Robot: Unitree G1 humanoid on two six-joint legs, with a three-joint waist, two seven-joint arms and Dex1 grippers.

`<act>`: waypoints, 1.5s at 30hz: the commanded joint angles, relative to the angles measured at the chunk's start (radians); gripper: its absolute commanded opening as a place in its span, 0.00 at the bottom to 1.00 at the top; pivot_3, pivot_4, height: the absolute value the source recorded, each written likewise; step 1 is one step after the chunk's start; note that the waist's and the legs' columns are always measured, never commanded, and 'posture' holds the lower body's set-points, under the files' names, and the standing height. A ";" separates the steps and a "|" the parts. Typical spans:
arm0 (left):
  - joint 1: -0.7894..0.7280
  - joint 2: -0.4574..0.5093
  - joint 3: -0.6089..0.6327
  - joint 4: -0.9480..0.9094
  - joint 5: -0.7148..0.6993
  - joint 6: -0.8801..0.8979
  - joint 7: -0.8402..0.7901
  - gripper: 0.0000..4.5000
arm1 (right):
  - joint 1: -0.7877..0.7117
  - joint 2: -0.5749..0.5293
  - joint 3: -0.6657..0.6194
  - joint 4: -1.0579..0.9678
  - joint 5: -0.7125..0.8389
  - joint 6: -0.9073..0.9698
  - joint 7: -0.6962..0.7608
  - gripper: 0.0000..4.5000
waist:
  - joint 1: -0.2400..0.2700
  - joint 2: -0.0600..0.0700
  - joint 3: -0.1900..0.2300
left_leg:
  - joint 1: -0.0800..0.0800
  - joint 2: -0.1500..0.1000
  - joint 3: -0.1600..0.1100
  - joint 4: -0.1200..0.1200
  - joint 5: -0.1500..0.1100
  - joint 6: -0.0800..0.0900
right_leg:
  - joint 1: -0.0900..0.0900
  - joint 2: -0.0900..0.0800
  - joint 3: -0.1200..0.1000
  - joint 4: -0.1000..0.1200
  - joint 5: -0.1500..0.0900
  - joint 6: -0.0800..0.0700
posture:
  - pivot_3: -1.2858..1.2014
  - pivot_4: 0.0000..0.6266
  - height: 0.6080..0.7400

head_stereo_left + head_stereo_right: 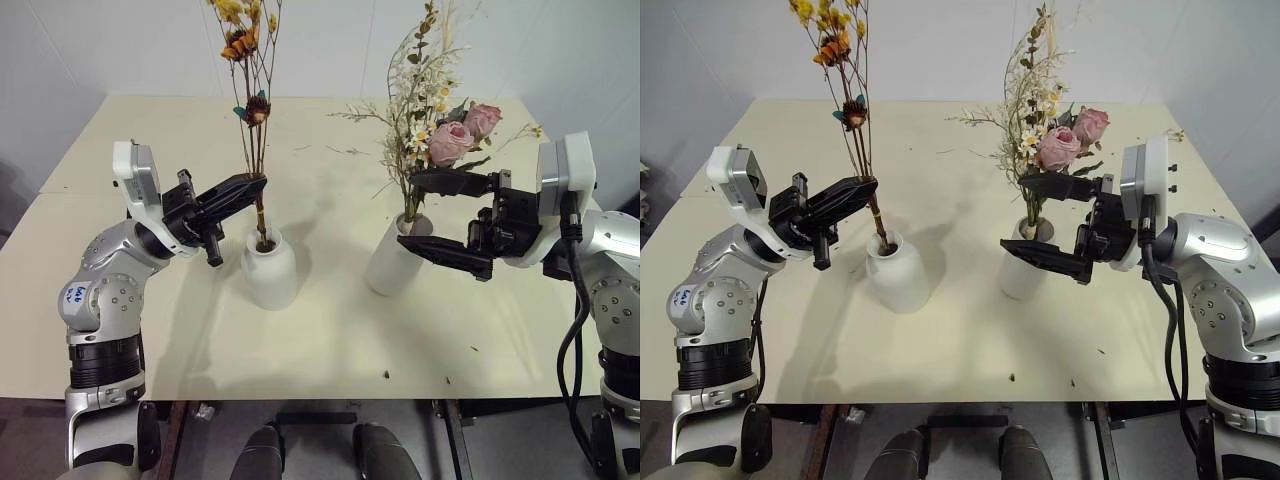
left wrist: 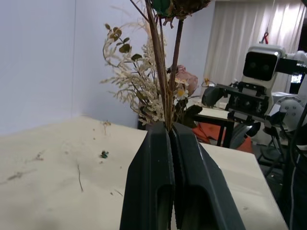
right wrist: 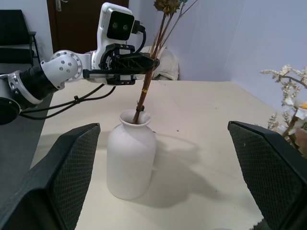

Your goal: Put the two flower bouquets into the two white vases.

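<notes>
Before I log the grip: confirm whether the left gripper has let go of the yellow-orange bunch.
No: the left gripper is shut on the yellow-orange bunch's stems above the short vase.

- White vases: two. One short bottle-shaped vase, centre left of the frame; one taller cylinder vase, centre right.
- Flower bouquets: two. One thin yellow-orange bunch, upper centre left; one large bunch with pink roses, upper centre right.
- Pink roses in the large bunch: two.
- Grippers: two. Left gripper, centre left; right gripper, centre right.
- Table: one.
</notes>
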 commanded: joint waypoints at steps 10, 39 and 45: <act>0.107 -0.032 0.001 -0.023 0.019 -0.155 0.018 0.00 | -0.024 0.007 -0.033 -0.019 0.023 -0.011 -0.021 1.00 | 0.001 0.000 0.000 | 0.000 0.000 0.000 0.000 0.000 0.000 | 0.000 0.000 0.000 0.000 0.000 0.000 | 0.52 0.24 1.00; 0.182 0.479 0.050 0.050 0.060 -0.061 -0.290 1.00 | 0.039 -0.038 -0.103 0.026 -0.012 -0.032 0.016 1.00 | -0.001 0.001 0.000 | 0.000 0.001 0.001 -0.008 0.000 0.000 | -0.001 0.000 0.000 -0.007 0.000 -0.001 | 0.52 0.24 1.00; 0.148 0.495 0.036 0.229 0.153 -0.216 -0.344 1.00 | 0.131 -0.122 -0.178 0.115 -0.105 -0.124 0.089 1.00 | 0.003 0.001 0.000 | 0.000 0.001 0.001 -0.011 0.000 0.000 | -0.001 0.000 -0.001 -0.008 -0.001 -0.003 | 0.52 0.24 1.00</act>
